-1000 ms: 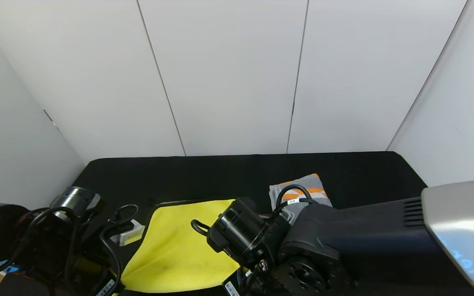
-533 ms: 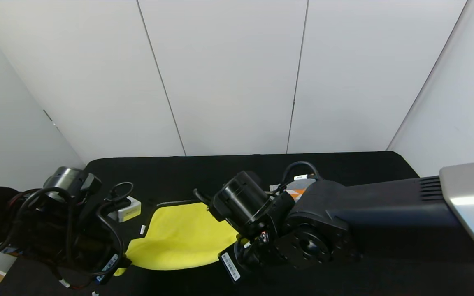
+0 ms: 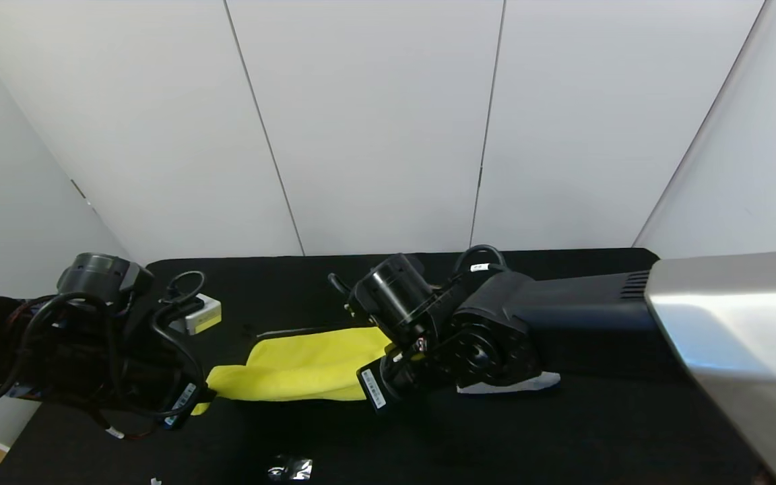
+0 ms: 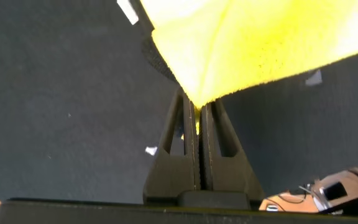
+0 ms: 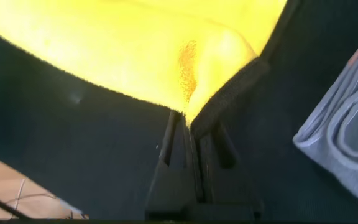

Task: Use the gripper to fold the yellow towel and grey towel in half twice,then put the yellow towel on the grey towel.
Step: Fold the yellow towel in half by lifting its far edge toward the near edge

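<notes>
Both arms are holding up the yellow towel [image 3: 307, 367] over the black surface [image 3: 563, 431]. The left gripper [image 4: 196, 118] has its jaws clenched tight on one corner of the yellow towel, near the left side of the surface. The right gripper [image 5: 191, 127] has its jaws clenched on another corner, where the thin black trim [image 5: 229, 90] runs along the edge. The yellow towel hangs stretched between the two grippers, lifted at the near edge, while its far edge lies on the surface. The grey towel [image 5: 347, 130] lies folded on the surface just beside the right gripper, mostly hidden behind the right arm [image 3: 529, 323] from above. A small white and yellow box [image 3: 198, 315] is fixed to the left arm [image 3: 78, 343].
</notes>
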